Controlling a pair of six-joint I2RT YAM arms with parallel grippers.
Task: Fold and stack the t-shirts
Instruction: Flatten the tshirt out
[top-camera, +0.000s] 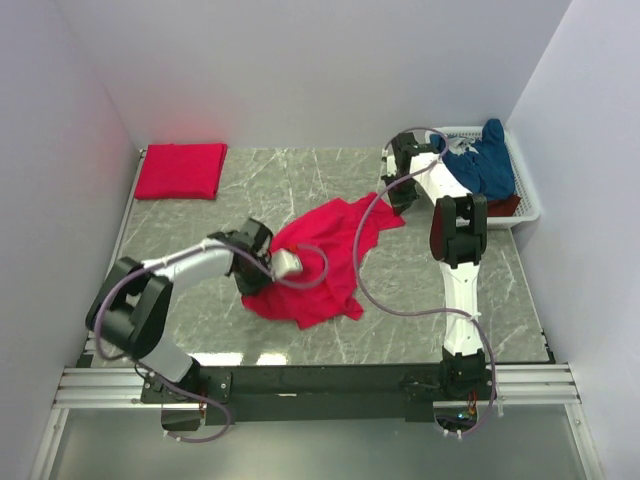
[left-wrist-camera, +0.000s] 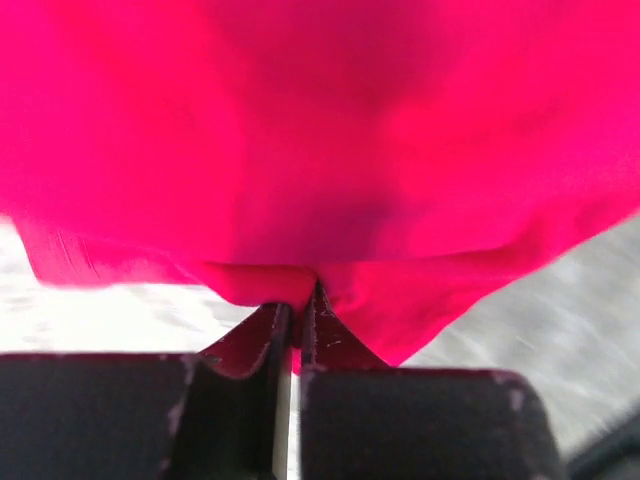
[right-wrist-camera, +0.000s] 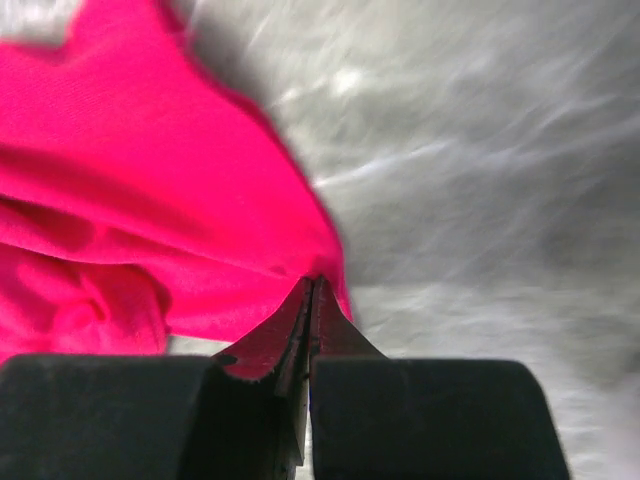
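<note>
Two black-and-white robot arms rise from the near edge of the grey marbled table (top-camera: 420, 290). Closest in, a bright red cloth t-shirt (top-camera: 325, 255) lies crumpled in a loose heap at the middle of the table, between the arms.

The left gripper (left-wrist-camera: 300, 300) meets the heap's left side. In its wrist view the jaws are pinched almost together with a fold of the red cloth caught at the tips, and cloth fills the view above them. The right gripper (right-wrist-camera: 312, 285) is at the heap's far right corner. Its jaws are pressed fully together on the very edge of the cloth, with bare marble to the right.

A thin purple cable (top-camera: 356, 262) from the right arm hangs across the right part of the heap, and a second loop curls over the cloth beside the left wrist.

Farther back on the right stands a white plastic basket (top-camera: 530, 205), partly hidden by the right arm's upper links. A navy blue t-shirt (top-camera: 490, 165) is bundled in it and spills over the rim, and a darker red cloth (top-camera: 500, 205) shows beneath it. At the far left corner, well apart from the heap, a folded bright red t-shirt (top-camera: 180, 170) lies flat as a neat rectangle. Plain white walls close in the table on three sides.
</note>
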